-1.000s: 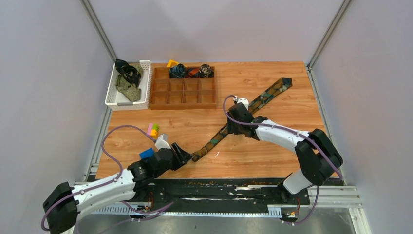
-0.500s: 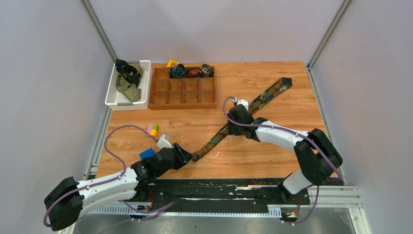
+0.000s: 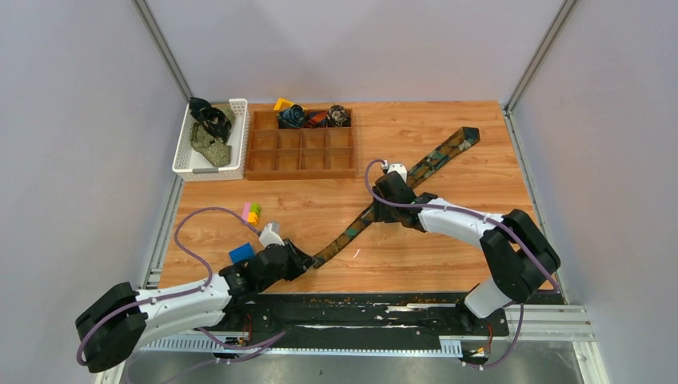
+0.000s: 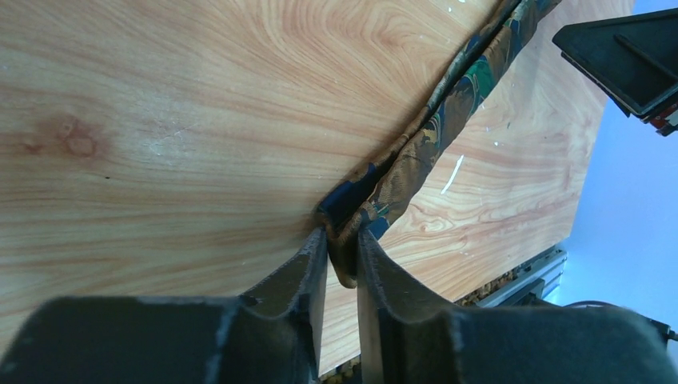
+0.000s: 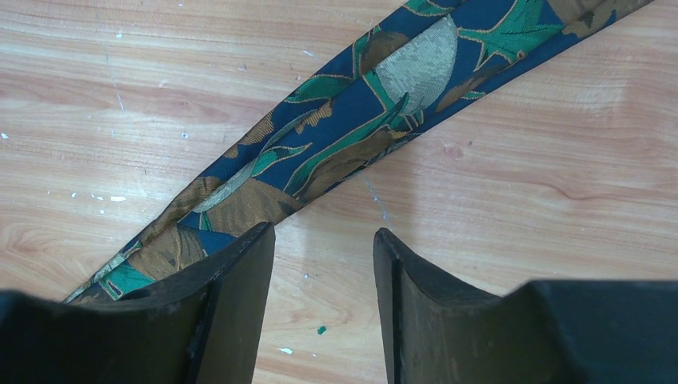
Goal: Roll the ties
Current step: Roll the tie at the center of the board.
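Low along the near edge, the left arm reaches in, its left tool [image 4: 342, 240] clamped on the narrow tip of the leaf-patterned tie [image 3: 438, 158], which lies diagonally across the worktop [image 3: 400, 260] toward the far right. Rolling looks not yet begun; next, that tip must curl over itself. At mid-length the right tool [image 5: 324, 240] hangs spread, gripping nothing, one finger over the tie's edge.

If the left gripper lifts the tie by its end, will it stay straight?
Probably not: the tie crumples where the left gripper pinches it, so it seems floppy. It lies thin and flat, so likely light.
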`<action>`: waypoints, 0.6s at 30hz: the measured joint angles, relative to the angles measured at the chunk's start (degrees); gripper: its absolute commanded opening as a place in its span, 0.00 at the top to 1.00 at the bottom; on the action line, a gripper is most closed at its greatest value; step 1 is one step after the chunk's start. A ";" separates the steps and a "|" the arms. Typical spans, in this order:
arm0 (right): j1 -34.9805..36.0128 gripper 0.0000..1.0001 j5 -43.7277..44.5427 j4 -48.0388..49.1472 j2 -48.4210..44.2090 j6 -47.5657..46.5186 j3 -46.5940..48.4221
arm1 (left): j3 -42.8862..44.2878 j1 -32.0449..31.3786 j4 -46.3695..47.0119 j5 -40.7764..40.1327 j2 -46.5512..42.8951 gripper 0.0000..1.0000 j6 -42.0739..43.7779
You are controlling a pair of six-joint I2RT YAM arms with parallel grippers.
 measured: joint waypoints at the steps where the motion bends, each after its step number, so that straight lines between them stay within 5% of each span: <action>1: 0.00 0.51 -0.04 0.09 0.00 0.00 0.00 | 0.00 0.00 0.15 0.00 0.22 0.83 0.09; 6: 0.00 0.51 -0.39 1.07 -0.02 -0.44 -0.46 | -0.02 0.00 0.52 -0.37 0.31 0.99 0.37; 18: 1.42 0.54 -4.24 6.56 -10.73 -3.74 -6.78 | -0.79 0.00 -3.56 -2.64 -7.17 1.00 2.97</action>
